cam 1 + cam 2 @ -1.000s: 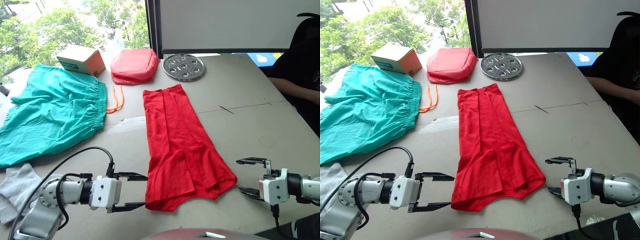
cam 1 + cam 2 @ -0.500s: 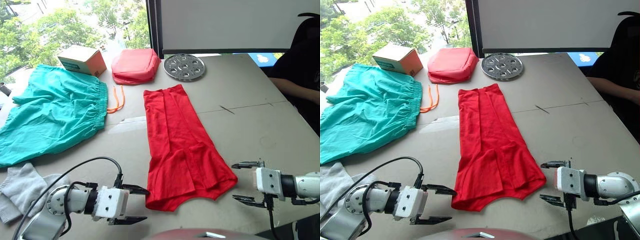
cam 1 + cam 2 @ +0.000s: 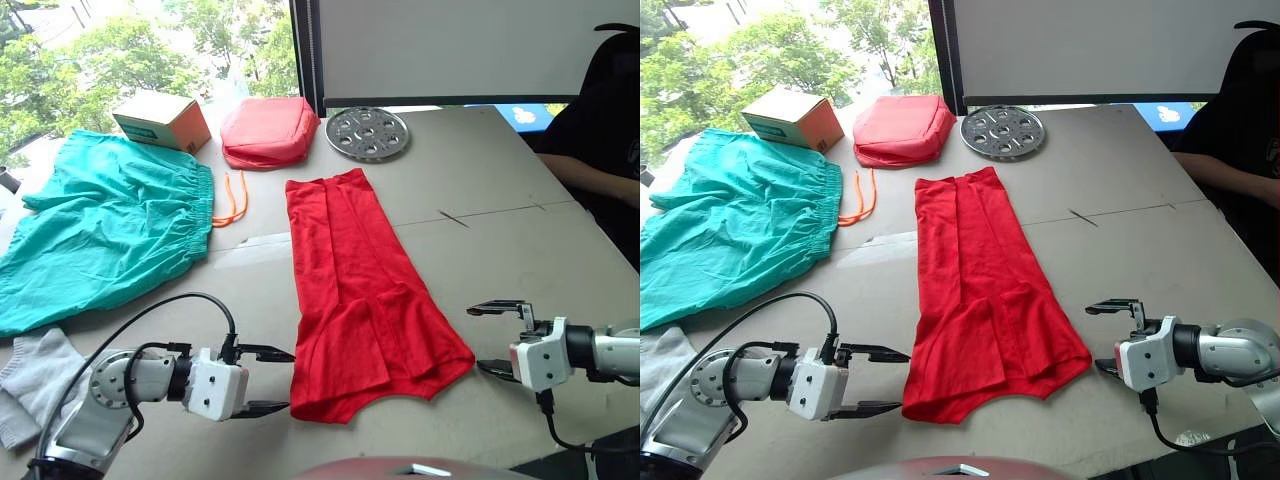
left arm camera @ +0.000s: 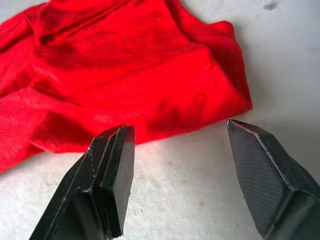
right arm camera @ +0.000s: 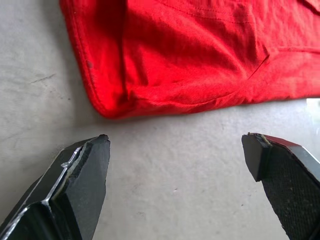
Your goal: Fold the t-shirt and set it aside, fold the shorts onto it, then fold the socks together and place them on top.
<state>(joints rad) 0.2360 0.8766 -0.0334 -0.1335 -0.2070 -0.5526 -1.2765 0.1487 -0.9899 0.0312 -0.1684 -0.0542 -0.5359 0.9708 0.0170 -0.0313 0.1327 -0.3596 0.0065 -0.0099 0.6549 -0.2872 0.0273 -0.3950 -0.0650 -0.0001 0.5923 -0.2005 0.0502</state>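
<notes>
The red t-shirt (image 3: 355,290) lies folded into a long strip down the middle of the table. My left gripper (image 3: 290,380) is open just left of its near left corner, low over the table, and that corner (image 4: 125,65) lies beyond its fingertips. My right gripper (image 3: 476,340) is open a short way right of the shirt's near right corner (image 5: 200,50). Neither gripper touches the cloth. The teal shorts (image 3: 100,230) lie spread at the far left, their orange drawstring (image 3: 232,200) trailing toward the shirt. Grey socks (image 3: 35,375) lie at the near left edge.
At the back stand a cardboard box (image 3: 163,120), a salmon-red padded pouch (image 3: 270,130) and a perforated metal disc (image 3: 368,133). A person in dark clothes (image 3: 600,150) sits at the right side of the table (image 3: 520,230).
The left gripper dipped toward the near edge half a second ago and is back beside the shirt's corner. The right gripper has shifted slightly. Both stayed open; the clothes have not moved.
</notes>
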